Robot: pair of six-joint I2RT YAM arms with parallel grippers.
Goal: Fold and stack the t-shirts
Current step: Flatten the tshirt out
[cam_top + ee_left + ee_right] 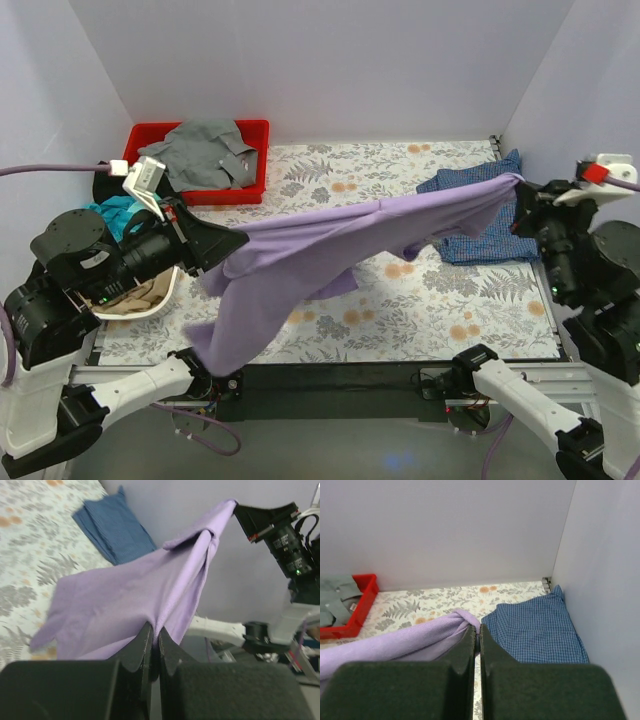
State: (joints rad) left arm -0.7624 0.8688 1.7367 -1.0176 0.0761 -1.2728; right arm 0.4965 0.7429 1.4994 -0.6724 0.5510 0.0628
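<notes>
The lavender-purple t-shirt (330,250) hangs stretched in the air across the table between both grippers. My left gripper (232,243) is shut on its left end; in the left wrist view the cloth (130,595) runs from the closed jaws to the other arm. My right gripper (520,183) is shut on its right end, where the purple cloth (415,637) bunches at the jaws. The blue checked t-shirt (480,215) lies folded on the floral cover at the far right, also in the right wrist view (535,627). A grey shirt (205,152) lies in the red bin.
The red bin (255,135) stands at the back left. A white basket (150,300) at the left edge holds tan cloth, with teal (115,210) and black cloth behind it. White walls close in the back and both sides.
</notes>
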